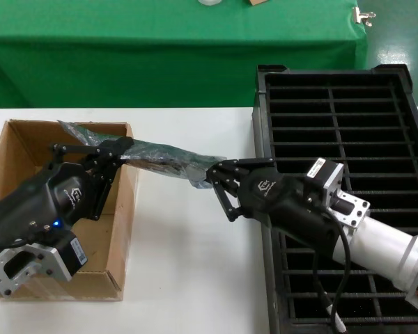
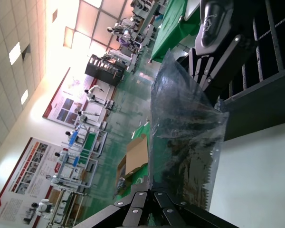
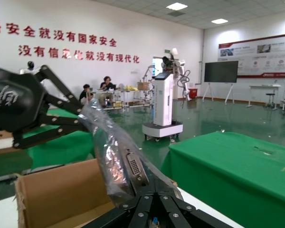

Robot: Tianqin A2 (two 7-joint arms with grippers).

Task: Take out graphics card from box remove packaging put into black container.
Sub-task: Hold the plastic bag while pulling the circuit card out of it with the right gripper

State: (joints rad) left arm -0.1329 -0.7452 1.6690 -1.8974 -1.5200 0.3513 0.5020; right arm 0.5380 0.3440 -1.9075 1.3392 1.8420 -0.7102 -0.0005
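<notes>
In the head view, the bag (image 1: 168, 158) is seen stretched level above the white table (image 1: 188, 278), between the box (image 1: 14, 149) at lower left and the black container (image 1: 404, 139) at right. Its left end is clamped by the left gripper (image 1: 120, 154) over the box's right wall; its right end is pinched by the right gripper (image 1: 210, 179), just left of the container.

In the left wrist view, the bag (image 2: 185, 137) is seen rising from the closed fingers (image 2: 133, 209) at the bottom of the frame, with dark contents visible through the plastic. The right gripper (image 2: 202, 78) is seen at its far end, upper right.

Only in the right wrist view is the card (image 3: 134, 170) identifiable: its silver bracket with a port is seen inside the bag (image 3: 107, 147), just above the closed fingers (image 3: 145, 206). The left gripper (image 3: 80, 121) is seen holding the far end, above the box (image 3: 61, 194).
</notes>
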